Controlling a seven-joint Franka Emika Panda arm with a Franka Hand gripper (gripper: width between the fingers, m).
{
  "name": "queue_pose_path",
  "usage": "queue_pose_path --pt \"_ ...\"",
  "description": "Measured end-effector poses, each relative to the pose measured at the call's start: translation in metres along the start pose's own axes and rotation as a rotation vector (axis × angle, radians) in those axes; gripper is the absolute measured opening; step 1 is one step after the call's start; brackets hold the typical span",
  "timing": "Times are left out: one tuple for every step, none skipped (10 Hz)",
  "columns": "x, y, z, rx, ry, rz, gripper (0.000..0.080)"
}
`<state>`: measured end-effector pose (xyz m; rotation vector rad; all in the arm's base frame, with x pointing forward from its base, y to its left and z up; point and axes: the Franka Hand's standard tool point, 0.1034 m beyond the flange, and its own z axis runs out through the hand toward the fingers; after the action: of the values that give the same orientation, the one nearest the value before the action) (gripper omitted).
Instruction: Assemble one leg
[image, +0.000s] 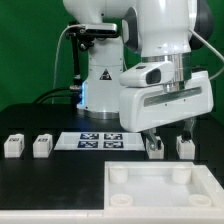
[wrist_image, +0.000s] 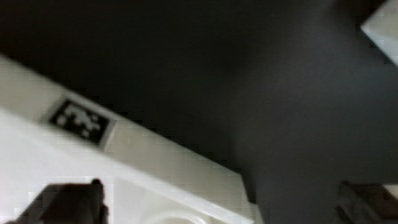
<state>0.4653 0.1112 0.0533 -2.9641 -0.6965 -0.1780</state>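
Observation:
Four small white legs stand on the black table in the exterior view: two at the left (image: 13, 146) (image: 41, 146) and two at the right (image: 154, 148) (image: 184, 146). My gripper (image: 169, 134) hangs open and empty just above the two right legs, touching neither. The large white square top (image: 210, 190) with round corner sockets lies in front. In the wrist view the open gripper (wrist_image: 222, 205) shows dark fingertips (wrist_image: 71, 203) over a corner of the top (wrist_image: 125, 160), whose rim carries a marker tag (wrist_image: 80, 120). A white part, blurred, shows at the frame's edge (wrist_image: 381, 35).
The marker board (image: 100, 140) lies flat on the table between the left and right legs. The robot's base (image: 100, 80) stands behind it with cables at the back.

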Motion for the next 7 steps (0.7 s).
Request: queue_pose_path --pt "0.001 -0.003 -0.001 0.002 0.003 0.128 0.0649" --pt "0.001 -0.011 -0.001 -0.001 0.029 0.28 0.0649" --pt "-0.019 -0.037 0.006 0.001 0.039 0.353 0.0649" --pt "-0.029 -0.044 0.008 0.006 0.012 0.41 0.0649" --pt "-0.024 -0.048 0.007 0.009 0.019 0.471 0.0649" --pt "-0.025 -0.047 0.008 0.009 0.016 0.443 0.0649" --pt "-0.029 -0.048 0.009 0.016 -0.025 0.444 0.0649"
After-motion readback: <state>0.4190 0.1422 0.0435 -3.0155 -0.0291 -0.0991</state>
